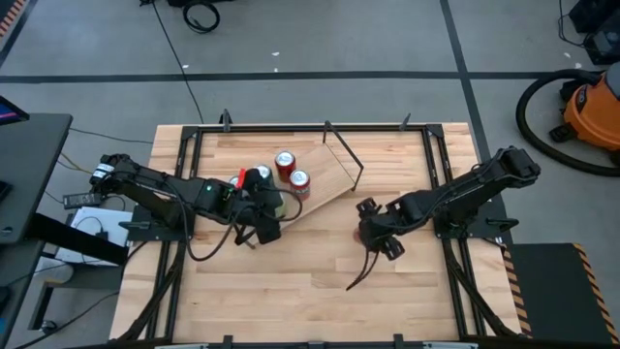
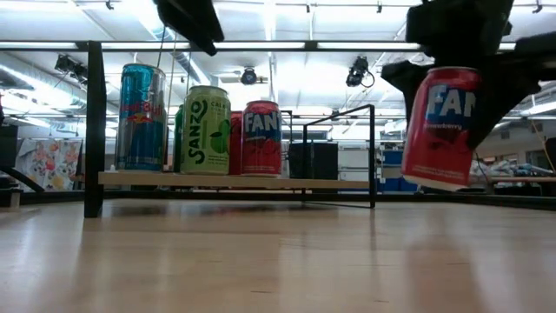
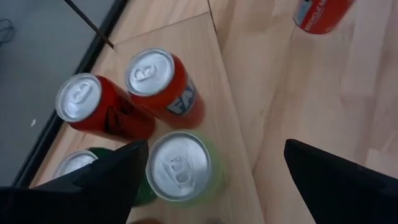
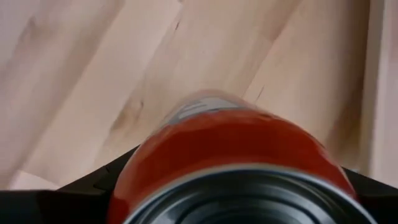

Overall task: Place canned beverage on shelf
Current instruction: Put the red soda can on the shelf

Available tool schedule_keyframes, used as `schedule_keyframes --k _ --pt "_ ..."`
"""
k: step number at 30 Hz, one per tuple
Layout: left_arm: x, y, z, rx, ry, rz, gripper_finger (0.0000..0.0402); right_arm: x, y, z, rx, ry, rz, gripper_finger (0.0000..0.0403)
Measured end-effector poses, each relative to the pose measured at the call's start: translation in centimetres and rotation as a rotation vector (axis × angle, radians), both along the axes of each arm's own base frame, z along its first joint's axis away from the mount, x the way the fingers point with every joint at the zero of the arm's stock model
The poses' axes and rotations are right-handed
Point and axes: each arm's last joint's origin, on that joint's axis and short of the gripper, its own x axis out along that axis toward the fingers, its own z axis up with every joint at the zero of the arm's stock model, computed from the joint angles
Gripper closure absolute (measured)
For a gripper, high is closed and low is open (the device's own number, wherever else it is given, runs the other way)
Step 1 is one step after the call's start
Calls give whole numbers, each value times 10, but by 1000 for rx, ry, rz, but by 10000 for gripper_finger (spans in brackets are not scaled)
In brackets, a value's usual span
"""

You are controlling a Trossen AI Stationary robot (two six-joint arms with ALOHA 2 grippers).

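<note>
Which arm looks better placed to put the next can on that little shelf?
The right one. Its fingers already grip a red can, lifted off the table beside the shelf. The left fingers hover open and empty above the cans standing there.

Cans on shelf (angled)

We see grey floor taped with dark lines — an orange vacuum parked aside, ceiling strip lights glowing.
</note>
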Motion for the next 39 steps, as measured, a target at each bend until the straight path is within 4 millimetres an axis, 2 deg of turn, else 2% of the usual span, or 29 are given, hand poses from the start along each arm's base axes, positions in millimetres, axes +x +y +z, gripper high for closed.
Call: schedule_keyframes --k 3,6,16,21,26,32,39 --pt "-1 0 -1 -1 14 -4 15 4 0 0 -65 -37 92 89" --pt "-1 0 -1 7 21 -12 15 10 -2 3 -107 -94 108 89" --pt "0 7 -1 29 37 -17 15 36 -32 38 -54 -168 42 89" --pt "1 9 -1 8 45 -27 15 56 -47 30 -106 -87 57 89" --pt "-4 5 -3 36 98 -67 15 74 -61 34 -106 -85 68 89" --pt "-10 3 -5 83 175 -103 15 82 -83 41 -122 -92 72 84" --pt "-13 4 -2 150 184 -144 15 86 -110 52 -92 -127 39 81"
